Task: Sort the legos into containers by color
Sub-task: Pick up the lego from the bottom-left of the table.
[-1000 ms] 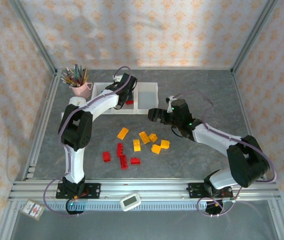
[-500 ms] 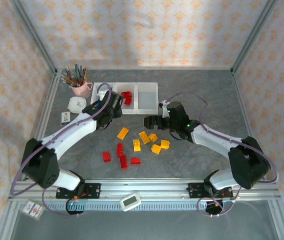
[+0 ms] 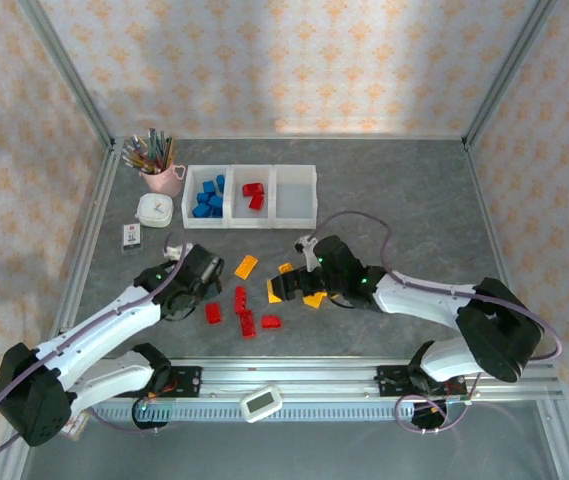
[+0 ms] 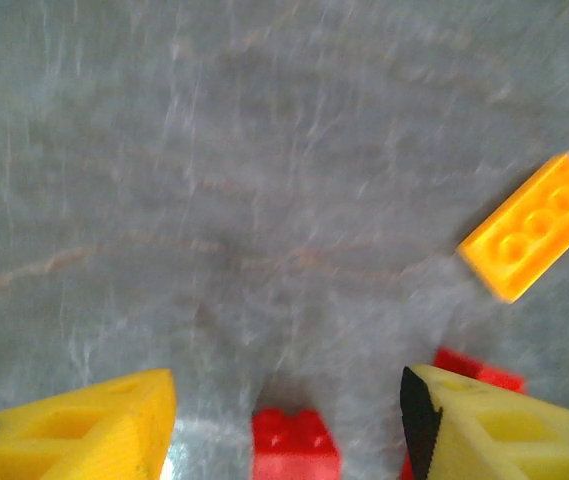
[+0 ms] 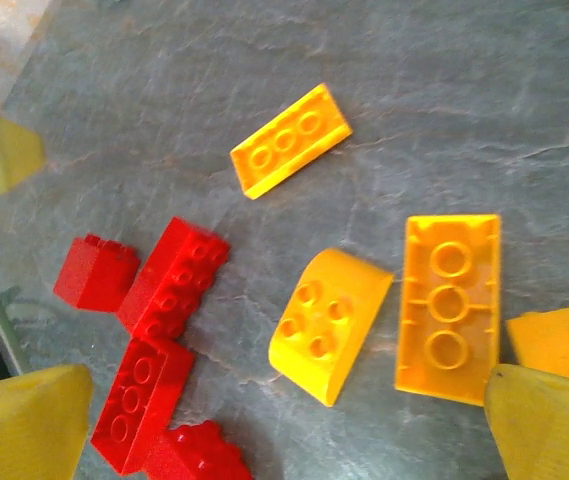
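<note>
A grey slate table (image 3: 414, 200) lies under patterned walls (image 3: 294, 60). The containers (image 3: 296, 200) sit at its far side, with blue legos (image 3: 207, 197) in the left bin and red ones (image 3: 254, 194) in the middle bin. I see my left gripper (image 4: 286, 400) partly open, a red brick (image 4: 294, 445) showing between its pads. My right gripper (image 5: 289, 400) gapes wider above loose yellow-orange bricks (image 5: 449, 305) and red bricks (image 5: 169, 280) mid-table.
</note>
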Robot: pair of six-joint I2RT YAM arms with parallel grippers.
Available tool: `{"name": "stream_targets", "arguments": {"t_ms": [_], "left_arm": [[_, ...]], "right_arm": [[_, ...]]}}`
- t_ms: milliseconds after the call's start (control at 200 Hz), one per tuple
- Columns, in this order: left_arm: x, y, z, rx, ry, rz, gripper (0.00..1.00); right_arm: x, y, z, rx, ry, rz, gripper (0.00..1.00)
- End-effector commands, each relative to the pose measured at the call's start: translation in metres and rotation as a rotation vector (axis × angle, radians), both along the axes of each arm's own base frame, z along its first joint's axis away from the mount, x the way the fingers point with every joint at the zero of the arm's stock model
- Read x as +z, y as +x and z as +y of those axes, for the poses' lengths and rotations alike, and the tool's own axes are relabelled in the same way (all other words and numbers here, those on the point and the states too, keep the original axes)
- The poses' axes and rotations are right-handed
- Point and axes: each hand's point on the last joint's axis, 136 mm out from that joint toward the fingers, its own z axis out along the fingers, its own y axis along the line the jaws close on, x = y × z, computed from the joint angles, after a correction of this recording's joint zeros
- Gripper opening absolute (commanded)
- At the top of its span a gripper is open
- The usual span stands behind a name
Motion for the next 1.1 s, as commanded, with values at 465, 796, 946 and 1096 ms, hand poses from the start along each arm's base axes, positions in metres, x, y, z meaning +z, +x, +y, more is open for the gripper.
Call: {"name": "stream_targets", "arguments": {"t_ms": [465,796,946,1096], "left_arm": [[-0.054,-0.033,-0.027,-0.007,-0.056,0.134,0.64],[-0.062,-0.033,-0.027,-0.018,-0.01,0.146,0.43],[-0.053,-0.027,-0.027,-0.022,-0.004,0.121,0.35],[-0.028,-0.013,-0.03,-0.021,0.004,0.055,0.31]], "right_arm": [[-0.01,0.004,0.01,-0.047,0.058,0.009,1.0],[-0.01,0.005,0.012,-0.041,0.054,0.004,1.0],[-0.003,0.006,0.015,-0.04,0.069,0.004,1.0],[0.012,0.015,0.013,-0.055,0.097,0.001,1.0]]}}
